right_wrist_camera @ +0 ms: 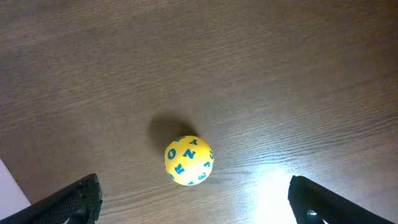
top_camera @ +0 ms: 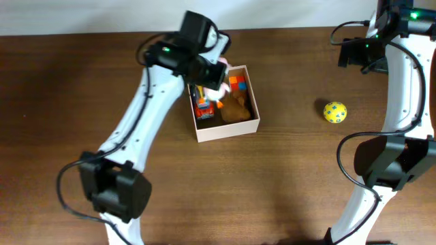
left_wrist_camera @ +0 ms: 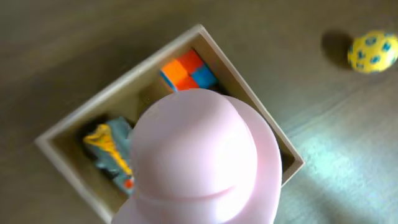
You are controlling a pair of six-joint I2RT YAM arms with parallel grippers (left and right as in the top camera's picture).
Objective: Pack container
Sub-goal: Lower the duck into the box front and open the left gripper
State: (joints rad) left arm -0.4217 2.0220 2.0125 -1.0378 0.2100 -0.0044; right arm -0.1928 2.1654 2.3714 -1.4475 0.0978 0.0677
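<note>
The container [top_camera: 225,131] is a white-walled square box with a tan inside, at the table's middle. It holds an orange and blue cube [top_camera: 237,83], a brown toy [top_camera: 236,109] and a red toy [top_camera: 204,109]. My left gripper [top_camera: 212,76] hangs over it, shut on a pink rounded toy [left_wrist_camera: 202,162] that hides the fingers in the left wrist view. That view shows the container [left_wrist_camera: 124,78], the cube [left_wrist_camera: 186,70] and a grey and yellow toy [left_wrist_camera: 111,146]. My right gripper [right_wrist_camera: 193,205] is open, above a yellow ball with blue letters [right_wrist_camera: 189,160].
The yellow ball [top_camera: 334,111] lies on the brown wooden table to the right of the container; it also shows in the left wrist view [left_wrist_camera: 372,51]. The right arm [top_camera: 402,102] stands along the right edge.
</note>
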